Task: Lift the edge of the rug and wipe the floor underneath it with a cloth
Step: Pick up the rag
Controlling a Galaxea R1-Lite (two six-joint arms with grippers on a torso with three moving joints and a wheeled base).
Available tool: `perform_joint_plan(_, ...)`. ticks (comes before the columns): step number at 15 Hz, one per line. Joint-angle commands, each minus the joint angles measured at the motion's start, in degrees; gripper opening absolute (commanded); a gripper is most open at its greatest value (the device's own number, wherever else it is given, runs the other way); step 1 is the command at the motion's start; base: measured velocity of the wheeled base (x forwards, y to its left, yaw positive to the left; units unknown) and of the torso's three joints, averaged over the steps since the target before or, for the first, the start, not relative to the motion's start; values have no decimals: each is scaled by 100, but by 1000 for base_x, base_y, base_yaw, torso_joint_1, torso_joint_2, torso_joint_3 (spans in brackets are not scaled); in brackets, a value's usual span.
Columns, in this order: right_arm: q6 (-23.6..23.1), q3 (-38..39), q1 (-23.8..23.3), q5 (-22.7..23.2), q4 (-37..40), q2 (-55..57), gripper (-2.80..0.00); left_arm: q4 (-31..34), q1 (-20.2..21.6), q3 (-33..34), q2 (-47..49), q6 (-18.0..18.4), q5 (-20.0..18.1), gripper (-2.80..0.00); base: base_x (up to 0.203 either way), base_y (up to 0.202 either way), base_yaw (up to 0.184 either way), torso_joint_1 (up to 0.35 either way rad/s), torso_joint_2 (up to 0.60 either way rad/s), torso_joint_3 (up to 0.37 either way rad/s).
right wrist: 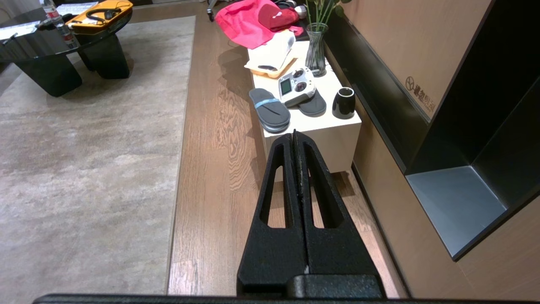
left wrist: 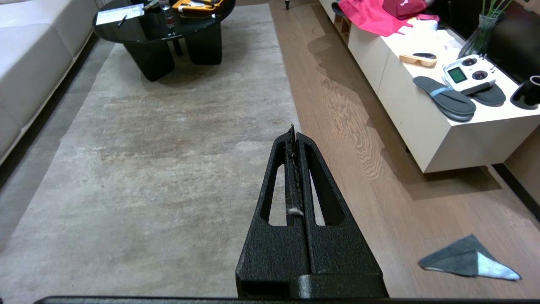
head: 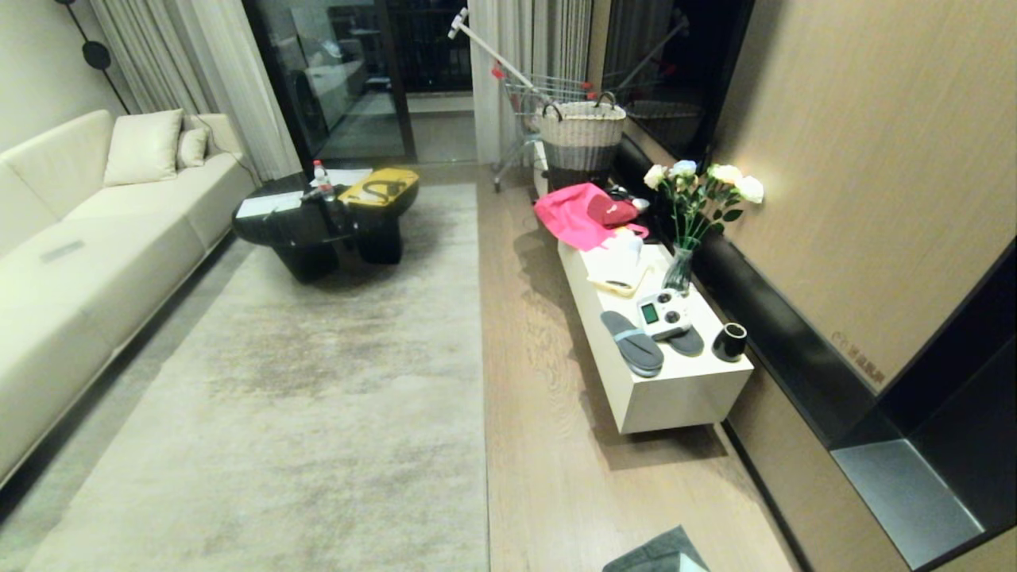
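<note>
Nearest us, the cloth [head: 658, 554] lies folded on the floor [head: 548, 429], dark grey with a pale corner showing, apart from the rug edge [head: 481, 381], which lies flat. We see our left gripper [left wrist: 295, 131] pressed together above that border, holding nothing. Our right gripper [right wrist: 295, 135] is likewise pressed together, hanging over the planks beside the white cabinet [head: 675, 397].

One large beige-grey mottled rug [head: 318, 381]. One small dark grey cloth [left wrist: 466, 258]. Two flat grey slippers [head: 633, 342]. One glossy black cup [head: 729, 342]. One white handheld controller [head: 663, 313]. One clear glass vase [head: 679, 270]. Two cream sofa cushions [head: 145, 146].
</note>
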Motion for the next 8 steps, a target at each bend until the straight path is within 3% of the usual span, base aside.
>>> perform_joint_plan(1, 1, 0, 1, -1, -2, 7, -280, -1, 0, 0, 0, 11, 0, -280, 0, 0, 0, 0, 0, 0)
perform_joint_plan(8, 19, 0, 1, -1, -11, 7, -280, -1, 0, 0, 0, 3, 0, -280, 0, 0, 0, 0, 0, 0)
